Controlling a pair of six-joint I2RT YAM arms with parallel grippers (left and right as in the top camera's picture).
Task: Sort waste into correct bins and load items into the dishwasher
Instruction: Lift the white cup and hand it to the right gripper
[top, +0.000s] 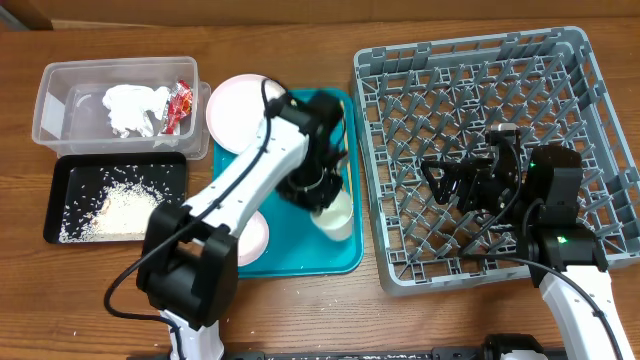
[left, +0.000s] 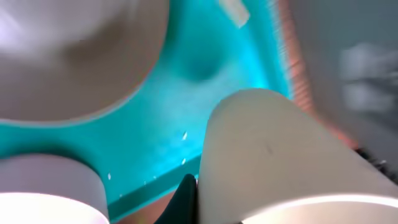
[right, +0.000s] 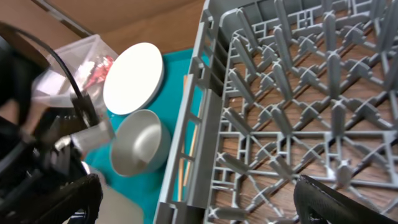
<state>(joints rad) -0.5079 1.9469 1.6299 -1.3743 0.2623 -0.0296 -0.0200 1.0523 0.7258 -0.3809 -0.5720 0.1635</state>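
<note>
My left gripper (top: 318, 192) is over the teal serving tray (top: 300, 255). One black finger (left: 186, 200) presses the outer wall of a white cup (left: 273, 155), which also shows in the overhead view (top: 336, 217); the other finger is hidden. A grey-white bowl (right: 138, 149) and a pale plate (right: 133, 78) lie beside it. A second plate (top: 252, 240) sits at the tray's near left. Two chopsticks (right: 186, 158) lie along the rack side. My right gripper (top: 440, 185) is open and empty over the grey dish rack (top: 470, 70). The clear tub (top: 55, 105) holds the napkin (top: 132, 106) and the red wrapper (top: 180, 103). The black tray (top: 70, 175) holds rice (top: 118, 210).
A white rounded object (left: 43, 193), perhaps the dish at the tray's near left, stands at the lower left of the left wrist view. The rack's near wall (right: 199, 124) borders the teal tray. The brown wooden table (top: 60, 290) lies around everything.
</note>
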